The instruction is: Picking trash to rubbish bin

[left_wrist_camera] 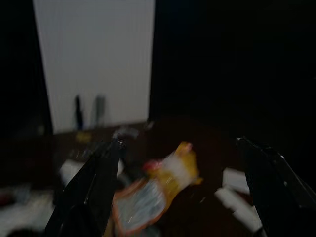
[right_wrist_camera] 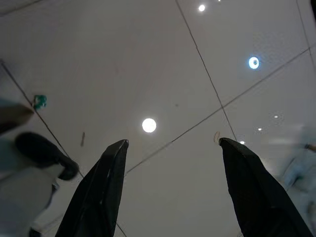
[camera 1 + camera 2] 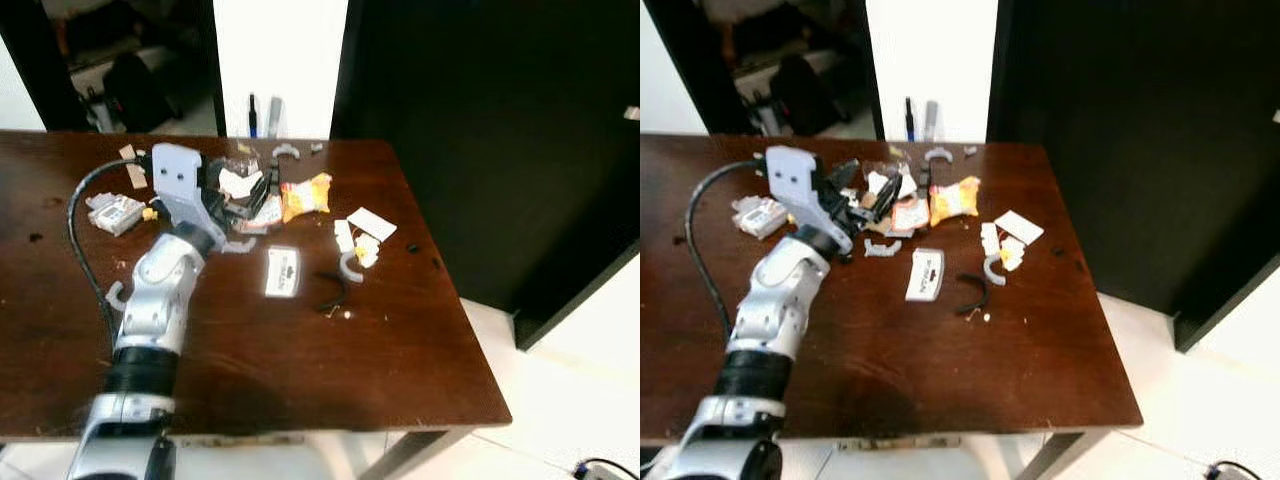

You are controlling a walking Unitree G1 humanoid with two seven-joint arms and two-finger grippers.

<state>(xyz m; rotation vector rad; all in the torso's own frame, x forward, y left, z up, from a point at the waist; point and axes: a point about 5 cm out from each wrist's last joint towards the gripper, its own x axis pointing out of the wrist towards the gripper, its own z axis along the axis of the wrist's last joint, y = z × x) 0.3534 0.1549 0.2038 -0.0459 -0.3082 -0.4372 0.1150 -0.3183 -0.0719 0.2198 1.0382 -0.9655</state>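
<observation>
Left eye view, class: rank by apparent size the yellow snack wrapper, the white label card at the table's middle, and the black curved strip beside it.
1. Yellow snack wrapper, largest.
2. White label card, slightly smaller; it lies nearer the camera, so this gap is unsure.
3. Black curved strip, thinnest and smallest.

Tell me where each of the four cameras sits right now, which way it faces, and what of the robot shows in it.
Left eye view: head camera, looking down at the brown table; the left arm reaches to the trash pile, left gripper open.
Right eye view: the other head eye, same scene, slightly shifted.
Left wrist view: looks along its two spread fingers at the yellow wrapper.
Right wrist view: looks down at a tiled floor between the open right gripper.
Shared: the yellow wrapper shows in both eye views and the left wrist view.
</observation>
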